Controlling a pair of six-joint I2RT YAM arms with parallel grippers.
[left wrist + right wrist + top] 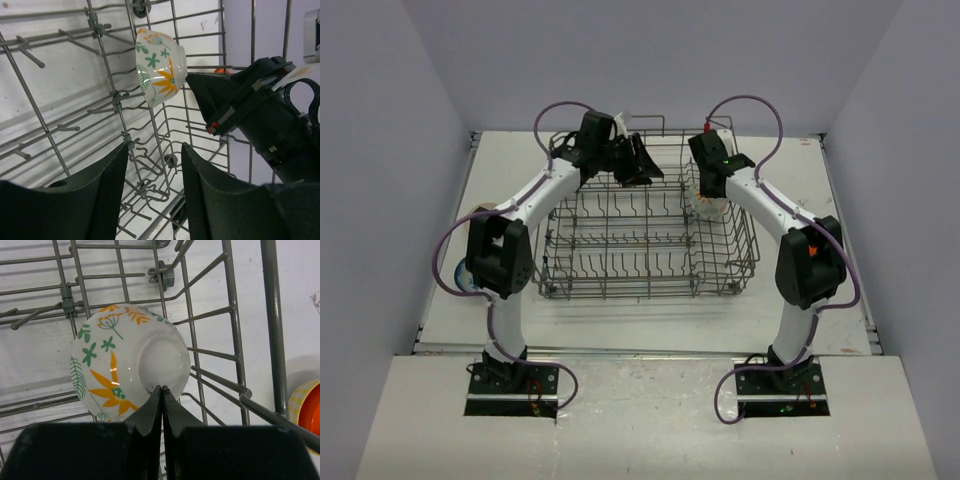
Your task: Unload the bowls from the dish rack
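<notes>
1. Target: the floral bowl (125,370), white with green and orange leaves, tipped on its edge among the tines of the dish rack (650,275), close against the rack's right wall and toward its far end.
2. Lie of it: foot turned toward the right arm, mouth turned away toward the rack's middle, so an axis from foot to mouth nearly in line with that arm's reach.
3. Right fingers (150,412): pressed together with only a hairline between them, nothing seen clamped. Tips dead ahead of the camera at the lower edge of the bowl's foot ring, touching it or all but.
4. Left fingers (107,192): part open and empty, over the rack's far side. Bowl ahead of them, seen side-on, apart from the tips, with rack wires between.
5. Nearer arm: plainly the right, at the foot itself; the left only within sight of the bowl's flank.
6. Judged from that: no hold likely with tips closed against a rounded foot. Probably a need to part them and straddle the ring or the rim, or else to nudge the bowl toward the open left fingers. Cannot tell which.
7. Elsewhere: second bowl (306,407), yellow outside and orange within, out on the worktop (650,325) just beyond the rack's right wall; worth clearing on the way out.
</notes>
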